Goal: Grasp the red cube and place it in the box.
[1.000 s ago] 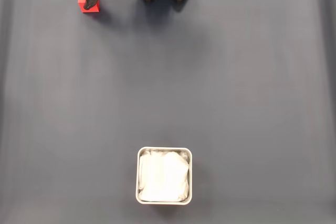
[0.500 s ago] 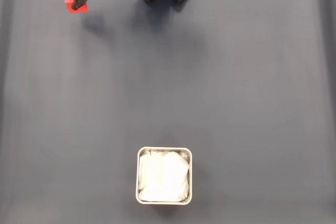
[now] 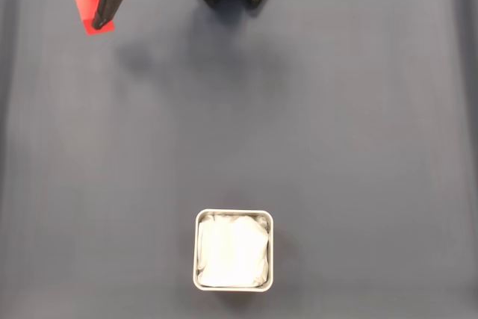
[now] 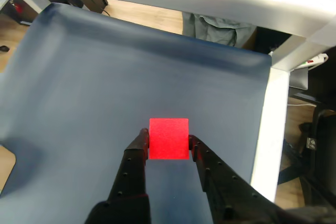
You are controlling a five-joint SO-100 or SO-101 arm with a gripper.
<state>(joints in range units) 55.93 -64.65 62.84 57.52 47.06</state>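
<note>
Gripper (image 4: 168,141): clamping the red cube (image 4: 168,138) between both fingers | Cube: hanging above the dark mat (image 3: 299,125), its shadow falling beneath | Position: far corner, well apart from the box (image 3: 234,250)

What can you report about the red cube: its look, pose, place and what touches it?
The red cube is small, solid and bright red, with plain matte faces and sharp edges. In the wrist view it sits squarely between the two black fingers of the gripper, one pressed against each side, above the dark blue mat. In the fixed view it shows at the top left, partly behind the gripper, far from the box.
</note>
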